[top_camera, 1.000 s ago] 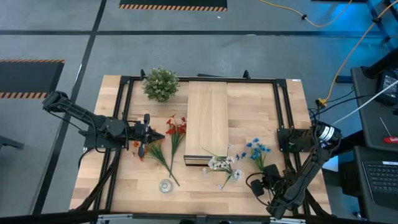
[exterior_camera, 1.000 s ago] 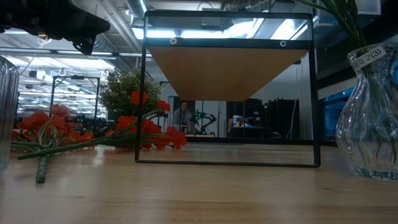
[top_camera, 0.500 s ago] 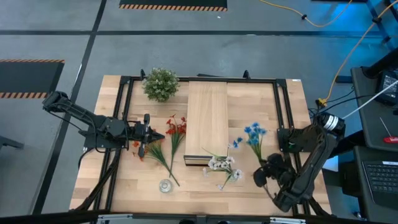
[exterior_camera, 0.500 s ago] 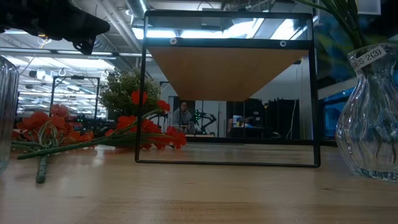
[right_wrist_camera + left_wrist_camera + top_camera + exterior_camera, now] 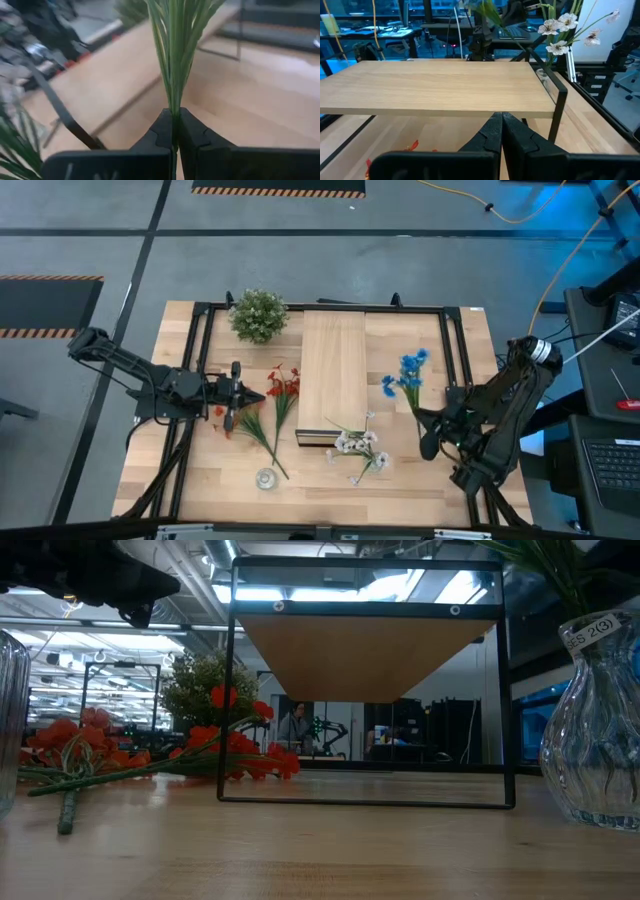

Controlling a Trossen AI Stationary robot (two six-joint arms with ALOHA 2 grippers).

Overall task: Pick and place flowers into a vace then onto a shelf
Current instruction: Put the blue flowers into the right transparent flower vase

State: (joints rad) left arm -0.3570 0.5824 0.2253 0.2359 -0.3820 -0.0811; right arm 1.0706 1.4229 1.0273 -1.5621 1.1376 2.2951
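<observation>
Inventory, high view: pale wood surface [image 5: 400, 480] inside a black frame. Shelf [image 5: 333, 375] lies lengthwise at centre. Red flowers [image 5: 283, 385] rest at 9 o'clock of the shelf. White flowers [image 5: 357, 445] stand at 5 o'clock of the shelf, just off its dark front end. Small clear glass [image 5: 265, 478] at 7 o'clock of the shelf, apparently empty. Bushy green plant [image 5: 258, 314] at 11 o'clock. Left tool [image 5: 240, 393] waits closed and empty beside the red flowers. Right tool [image 5: 432, 420], at 3 o'clock of the shelf, is clamped on the stem of the blue flowers [image 5: 405, 370], whose blooms hang between it and the shelf.

Low view: glass vase [image 5: 598, 730] at 3 o'clock, labelled, with green stems rising from its neck. Edge of a second glass vessel [image 5: 8, 720] at 9 o'clock, contents not discernible. Red flowers lie flat on the surface.

Left wrist view: closed fingers face the shelf's long side; white blooms beyond.

Right wrist view: fingers pinch a bundle of green stems low down.

Handling note, judged: the step is carrying the blue spray to a vase. Keep the stem end pointing downward, centre it over the neck before lowering, and release only once it is well inside.
</observation>
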